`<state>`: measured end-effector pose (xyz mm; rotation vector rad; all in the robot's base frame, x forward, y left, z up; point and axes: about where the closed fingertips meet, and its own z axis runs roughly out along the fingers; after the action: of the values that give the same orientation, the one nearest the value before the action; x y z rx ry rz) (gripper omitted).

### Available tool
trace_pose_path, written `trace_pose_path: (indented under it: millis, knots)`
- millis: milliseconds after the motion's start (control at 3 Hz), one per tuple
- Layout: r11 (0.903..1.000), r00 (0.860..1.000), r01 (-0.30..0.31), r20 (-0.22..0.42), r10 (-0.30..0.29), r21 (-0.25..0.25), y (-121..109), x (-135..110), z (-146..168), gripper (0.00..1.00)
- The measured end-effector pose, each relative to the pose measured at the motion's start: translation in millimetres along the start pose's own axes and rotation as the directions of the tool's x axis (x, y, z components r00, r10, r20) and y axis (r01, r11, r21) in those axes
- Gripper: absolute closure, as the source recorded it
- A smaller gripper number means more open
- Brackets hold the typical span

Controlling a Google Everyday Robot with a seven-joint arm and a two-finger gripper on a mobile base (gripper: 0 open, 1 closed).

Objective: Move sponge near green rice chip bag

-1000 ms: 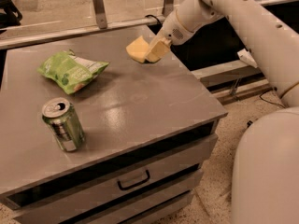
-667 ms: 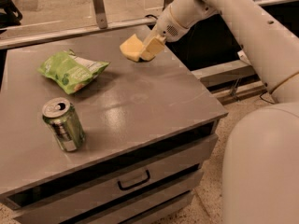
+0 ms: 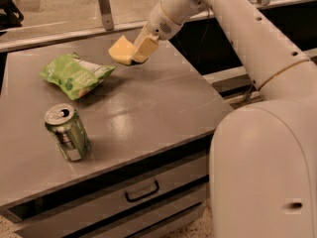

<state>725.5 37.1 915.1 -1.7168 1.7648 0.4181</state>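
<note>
The green rice chip bag (image 3: 75, 76) lies crinkled on the left part of the grey cabinet top (image 3: 148, 108). My gripper (image 3: 132, 52) hangs above the back middle of the top, to the right of the bag. It is slightly open around the sponge (image 3: 120, 50), a pale yellow foam block held in the air just above the surface. The sponge is apart from the bag, a short gap to its upper right. One flat pale finger (image 3: 145, 48) shows on the sponge's right side.
A green-and-silver drink can (image 3: 67, 133) stands upright near the front left of the top. The cabinet has a drawer with a dark handle (image 3: 141, 192). My white arm and base (image 3: 262, 172) fill the right side. A rail runs behind the cabinet.
My gripper has carried the sponge leftward, closer to the chip bag. The bag and can have not moved.
</note>
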Motion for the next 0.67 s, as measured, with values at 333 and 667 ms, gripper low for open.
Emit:
trace_pose_path:
  millis: [333,667]
  knots:
    - [0.9984,0.999,0.045,0.005,-0.045,-0.035,2,-18,15,0.59]
    - [0.9957,0.998,0.07,0.012,-0.069,-0.06,3,-31,28,0.36]
